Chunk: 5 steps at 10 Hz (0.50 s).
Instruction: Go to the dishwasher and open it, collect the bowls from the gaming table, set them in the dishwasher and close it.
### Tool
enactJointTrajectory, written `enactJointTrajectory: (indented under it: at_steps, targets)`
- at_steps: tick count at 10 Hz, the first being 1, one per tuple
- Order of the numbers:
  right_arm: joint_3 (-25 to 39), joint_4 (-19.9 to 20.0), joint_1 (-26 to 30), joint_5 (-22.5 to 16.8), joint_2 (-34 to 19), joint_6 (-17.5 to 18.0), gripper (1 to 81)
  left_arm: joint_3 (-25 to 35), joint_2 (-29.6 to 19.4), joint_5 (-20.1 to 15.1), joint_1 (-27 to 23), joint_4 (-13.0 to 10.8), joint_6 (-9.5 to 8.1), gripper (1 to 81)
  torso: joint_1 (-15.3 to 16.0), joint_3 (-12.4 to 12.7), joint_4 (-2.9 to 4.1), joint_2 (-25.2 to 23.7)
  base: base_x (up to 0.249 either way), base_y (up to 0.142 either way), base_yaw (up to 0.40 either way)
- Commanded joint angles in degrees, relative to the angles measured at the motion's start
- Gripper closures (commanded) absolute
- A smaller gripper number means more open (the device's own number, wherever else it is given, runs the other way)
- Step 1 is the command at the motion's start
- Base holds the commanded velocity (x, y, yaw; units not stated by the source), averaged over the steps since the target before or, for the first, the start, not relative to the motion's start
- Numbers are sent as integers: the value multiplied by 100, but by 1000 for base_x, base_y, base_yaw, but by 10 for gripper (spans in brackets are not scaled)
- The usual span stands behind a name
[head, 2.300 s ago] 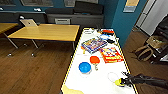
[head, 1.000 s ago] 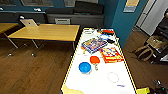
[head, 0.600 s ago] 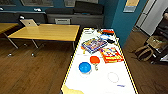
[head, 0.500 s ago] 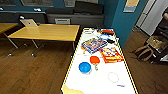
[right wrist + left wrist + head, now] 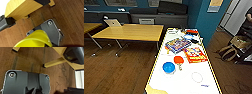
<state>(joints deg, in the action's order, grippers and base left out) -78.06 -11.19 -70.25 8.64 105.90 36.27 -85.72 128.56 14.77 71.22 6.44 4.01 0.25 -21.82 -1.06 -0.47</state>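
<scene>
We see a bowl and a table tennis paddle on the gaming table [image 5: 184, 82], in the lower middle of the head view. The blue bowl [image 5: 168, 67] stands a little lower and to the left, and the red-orange paddle [image 5: 178, 59] is just beside it, up and to the right. They look close enough to touch, but the view is too soft for us to be sure. The bowl is small, round and plain.

In the right wrist view a yellow bowl [image 5: 34, 40] takes the lower part of the frame, directly in front of the dark plate of the robot's base [image 5: 52, 41]. It seems to be carried there, yet we cannot tell if the claw is closed around it or not. In the left wrist view the left gripper [image 5: 35, 90] is at the bottom edge, over the brown wooden floor [image 5: 25, 62], and we cannot tell its state either.

Above the bowl on the white top lie two flat game boxes, one mostly blue [image 5: 178, 45] and one red and yellow [image 5: 195, 54], and a thin ring [image 5: 197, 77] lies to the lower right of the bowl. More small things are at the far end, too blurred to name. At the upper left of the frame stand two yellow wooden tables [image 5: 129, 32].
</scene>
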Motion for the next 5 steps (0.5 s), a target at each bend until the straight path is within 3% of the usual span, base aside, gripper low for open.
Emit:
enactJointTrajectory:
  at_steps: [1, 3, 5]
  targets:
    - [-640, -586, -599, 568, 786, -146, 811, 1539, -1322, -291, -1148, 366, -58, 10, 0, 0, 0, 0, 0, 0, 0]
    - [-1132, -762, -846, 753, 1463, -146, 811, 1848, -1587, -300, -1526, 515, -58, 10, 0, 0, 0, 0, 0, 0, 0]
    - [-1677, -920, -872, 779, 2149, -146, 811, 2007, -1587, -370, -2000, 877, -58, 10, 0, 0, 0, 0, 0, 0, 0]
